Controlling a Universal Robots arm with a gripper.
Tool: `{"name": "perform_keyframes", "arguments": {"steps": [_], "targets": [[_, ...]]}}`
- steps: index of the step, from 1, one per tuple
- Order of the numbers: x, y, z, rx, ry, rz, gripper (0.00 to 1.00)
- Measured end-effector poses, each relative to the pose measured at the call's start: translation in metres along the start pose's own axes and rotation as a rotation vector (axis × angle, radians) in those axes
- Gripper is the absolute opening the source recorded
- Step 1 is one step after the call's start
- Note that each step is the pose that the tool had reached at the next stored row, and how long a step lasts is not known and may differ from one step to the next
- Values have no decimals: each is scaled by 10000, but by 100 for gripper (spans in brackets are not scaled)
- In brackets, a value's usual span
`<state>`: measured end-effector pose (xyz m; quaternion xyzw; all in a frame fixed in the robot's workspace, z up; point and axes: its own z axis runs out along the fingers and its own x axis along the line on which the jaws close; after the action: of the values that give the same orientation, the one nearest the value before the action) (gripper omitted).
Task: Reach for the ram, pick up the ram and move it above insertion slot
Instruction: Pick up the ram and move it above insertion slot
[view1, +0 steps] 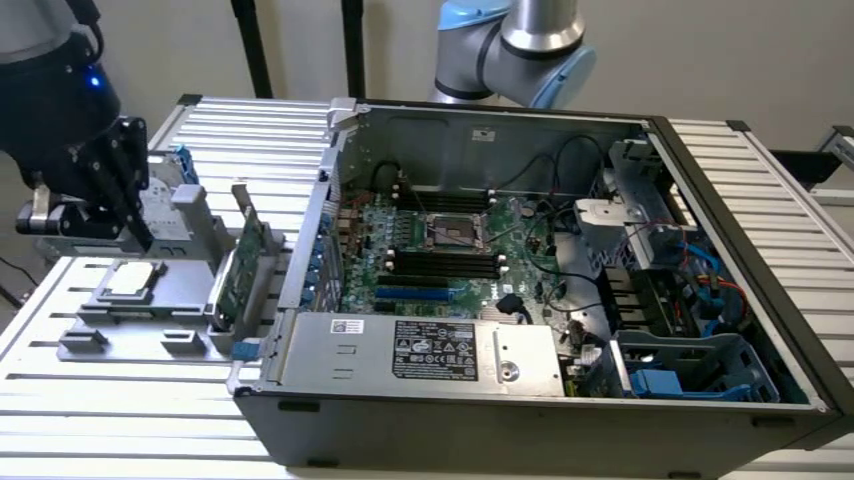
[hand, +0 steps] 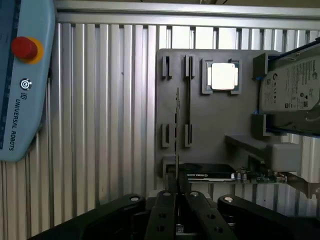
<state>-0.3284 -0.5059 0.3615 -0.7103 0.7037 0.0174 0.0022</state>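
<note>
- Your gripper (hand: 176, 210) has its two fingers (hand: 162, 215) closed on one ram (hand: 176, 145), a thin stick seen edge-on running away from the fingertips.
- Just beyond, one grey holder tray (hand: 210, 125) carries one processor chip (hand: 223, 76).
- Beside that stands one hard drive (hand: 292, 92).
- Farther off sits one open computer case (view1: 534, 300).
</note>
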Motion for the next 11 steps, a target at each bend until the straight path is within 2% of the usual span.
{"name": "perform_keyframes", "arguments": {"steps": [7,11], "targets": [[-6,-272,-324,-7,-10,-2,13],[-10,-449,-396,-5,-11,-3,13]]}}
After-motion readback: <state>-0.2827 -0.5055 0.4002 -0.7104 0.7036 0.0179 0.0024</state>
